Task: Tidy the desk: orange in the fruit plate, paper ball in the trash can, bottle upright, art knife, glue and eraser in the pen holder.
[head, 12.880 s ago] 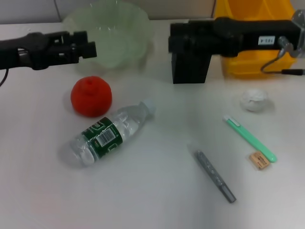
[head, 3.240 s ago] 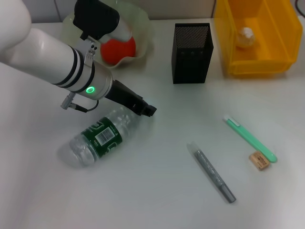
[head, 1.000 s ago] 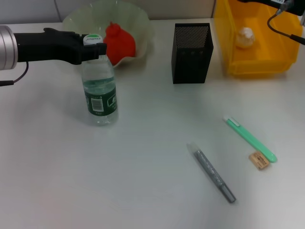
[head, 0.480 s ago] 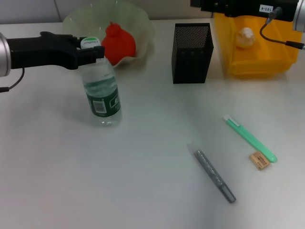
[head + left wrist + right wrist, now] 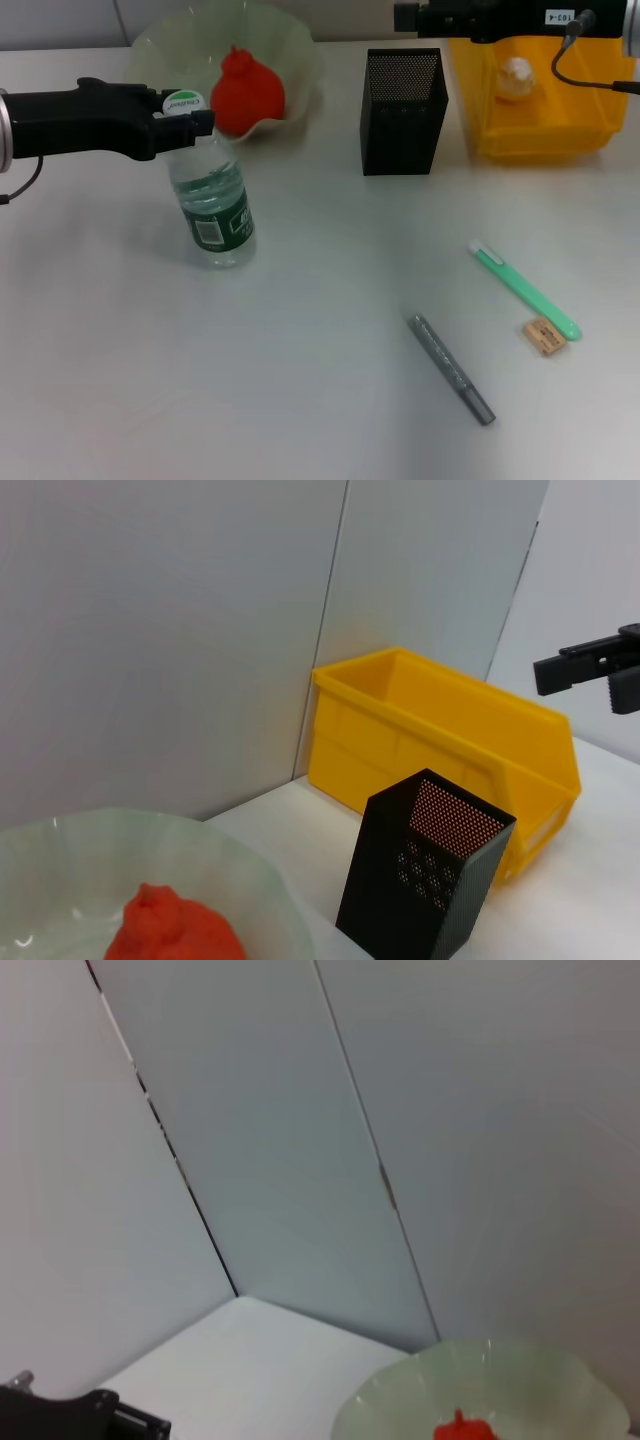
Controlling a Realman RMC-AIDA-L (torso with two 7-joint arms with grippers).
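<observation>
At the back left of the desk [image 5: 300, 420], I see the orange [image 5: 247, 92] sitting inside the fruit plate [image 5: 160, 45], so I count that item done. Over in the yellow trash can [image 5: 590, 90] at the back right, the paper ball [image 5: 515, 72] lies on the floor of the bin, also done. The bottle [image 5: 208, 190] stands upright on the desk in front of the fruit plate, cap up, leaning slightly. My left gripper [image 5: 190, 112] reaches in from the left at cap height, its fingers part open around the bottle at the neck just under the cap, so I judge this step nearly finished: the gripper only needs to move away.

My right gripper [image 5: 408, 17] hangs high above the back edge, beside the trash can; its fingers are spread.

Left to do: the green art knife [image 5: 525, 291], the grey glue stick [image 5: 450, 368] and the eraser [image 5: 544, 336] all lie on the desk on my right, well apart from the black mesh pen holder [image 5: 402, 110], in which I see none of them.
</observation>
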